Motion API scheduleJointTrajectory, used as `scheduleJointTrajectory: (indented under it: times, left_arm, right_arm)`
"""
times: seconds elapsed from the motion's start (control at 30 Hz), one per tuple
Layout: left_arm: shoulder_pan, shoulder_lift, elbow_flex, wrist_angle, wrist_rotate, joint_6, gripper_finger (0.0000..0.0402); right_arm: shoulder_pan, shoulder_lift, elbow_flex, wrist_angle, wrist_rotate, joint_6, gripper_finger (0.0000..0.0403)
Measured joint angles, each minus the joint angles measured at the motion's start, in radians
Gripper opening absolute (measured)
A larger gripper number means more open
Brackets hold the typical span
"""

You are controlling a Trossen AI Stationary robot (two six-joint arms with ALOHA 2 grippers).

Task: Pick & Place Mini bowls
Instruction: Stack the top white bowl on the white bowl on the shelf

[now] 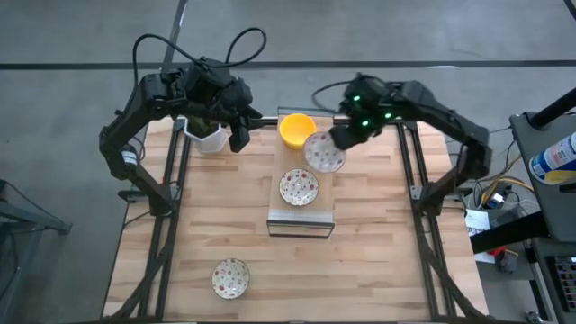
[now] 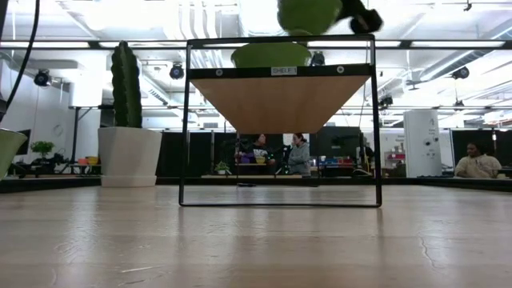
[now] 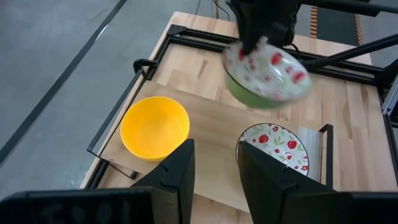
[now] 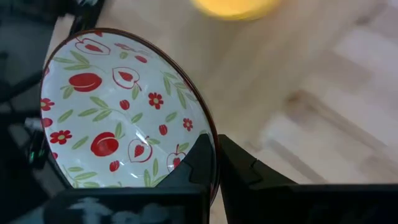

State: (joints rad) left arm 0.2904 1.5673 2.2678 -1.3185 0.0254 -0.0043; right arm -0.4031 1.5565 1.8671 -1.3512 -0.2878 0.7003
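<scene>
Right gripper (image 1: pixel 335 139) clamps the rim of a patterned mini bowl (image 1: pixel 324 152), its two dark fingers (image 4: pixel 239 165) pinching the edge (the right wrist view shows the rim caught between them). This held bowl, white inside with red fruit and flowers and green outside, hangs tilted in the air above the far right part of the shelf (image 1: pixel 301 227), clear of its wooden top. On that top sit two more bowls: a plain yellow bowl (image 1: pixel 297 129) at the far end and a second patterned bowl (image 1: pixel 299 187) nearer the middle; the lifted one is just beside both in the high view. A third patterned bowl (image 1: pixel 230 277) rests alone on the table (image 1: pixel 378 261), near the front and to the left, well apart from the shelf.

Left gripper (image 1: pixel 239 137) hovers off the far left corner of the shelf, its fingers (image 3: pixel 177 171) spread apart and empty. Just left of it stands a white pot (image 1: pixel 206 138) with a cactus.
</scene>
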Motion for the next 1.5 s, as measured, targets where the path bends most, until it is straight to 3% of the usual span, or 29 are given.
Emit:
scheduleJointTrajectory:
  times: [0.3, 0.47, 1.5]
  left_arm:
    - [0.000, 0.000, -0.004, -0.017, 0.000, -0.007, 0.0115]
    - [0.000, 0.000, -0.004, -0.031, 0.001, -0.015, 0.0115]
    - [0.000, 0.000, -0.015, -0.046, 0.005, -0.026, 0.0115]
  right_arm:
    - [0.137, 0.228, 0.242, -0.017, -0.038, -0.008, 0.0009]
    - [0.171, 0.314, 0.300, -0.129, -0.040, -0.052, 0.0008]
    - [0.192, 0.421, 0.259, -0.103, 0.033, -0.131, 0.0016]
